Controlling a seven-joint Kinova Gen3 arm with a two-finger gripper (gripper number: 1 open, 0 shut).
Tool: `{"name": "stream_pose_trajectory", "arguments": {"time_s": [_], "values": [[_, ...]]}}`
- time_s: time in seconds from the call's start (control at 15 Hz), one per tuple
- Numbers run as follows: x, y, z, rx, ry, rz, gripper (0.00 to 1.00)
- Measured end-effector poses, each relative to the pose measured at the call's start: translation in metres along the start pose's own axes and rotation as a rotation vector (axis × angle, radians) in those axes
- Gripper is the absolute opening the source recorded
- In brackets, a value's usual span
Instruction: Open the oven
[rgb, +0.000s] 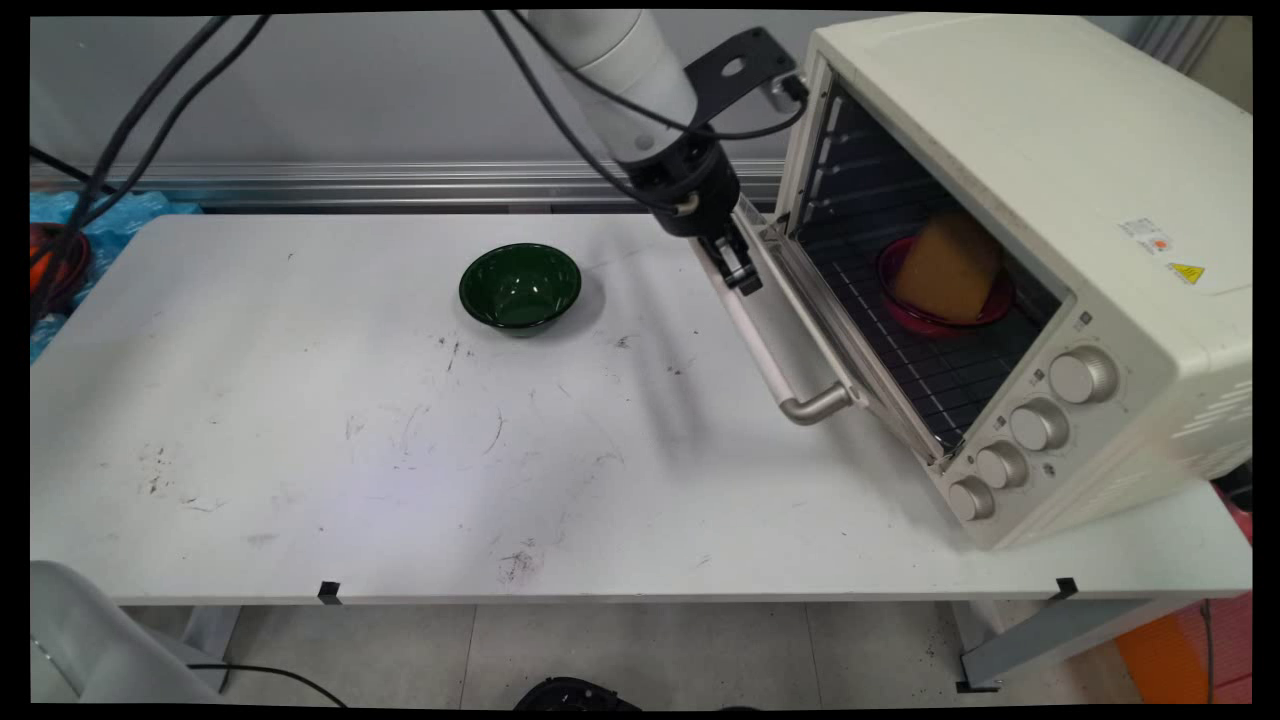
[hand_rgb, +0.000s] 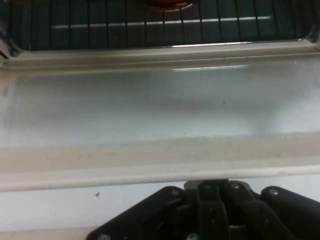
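Right now the end effector (rgb: 742, 275) hangs at the far end of the oven's (rgb: 1040, 240) partly lowered door (rgb: 800, 300), its fingers pressed together and pointing down at the door's outer edge; whether they touch it, I cannot tell. The door is tilted partway down in front of the oven mouth, its long axis running from the far side of the bench (rgb: 400, 450) toward the near side, with the handle (rgb: 770, 360) along its outer edge, on the side away from the oven. In the hand view the door's glass pane (hand_rgb: 160, 110) fills the middle, with the rack (hand_rgb: 150, 25) just beyond it.

Inside the oven, on the wire rack, sits a red bowl (rgb: 945, 315) carrying an orange-brown wedge (rgb: 948, 265). Four silver knobs (rgb: 1035, 425) line the oven's near front corner. Well apart from the oven, toward the bench's middle, stands a dark green bowl (rgb: 520, 287), upright. Black cables (rgb: 600, 120) trail along the arm above the door.

The oven is cream-coloured, boxy, with a warning sticker on its top.
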Motion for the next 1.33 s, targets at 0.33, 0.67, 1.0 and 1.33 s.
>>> {"name": "stream_pose_trajectory", "arguments": {"time_s": [0.33,0.67,1.0,1.33], "values": [[-0.024,-0.004,0.009,-0.005,0.029,-0.023,0.0],[-0.053,-0.009,0.02,-0.008,0.052,-0.043,0.0],[-0.078,-0.012,0.029,-0.016,0.067,-0.047,0.0],[-0.098,-0.015,0.032,-0.017,0.091,-0.035,0.0]]}}
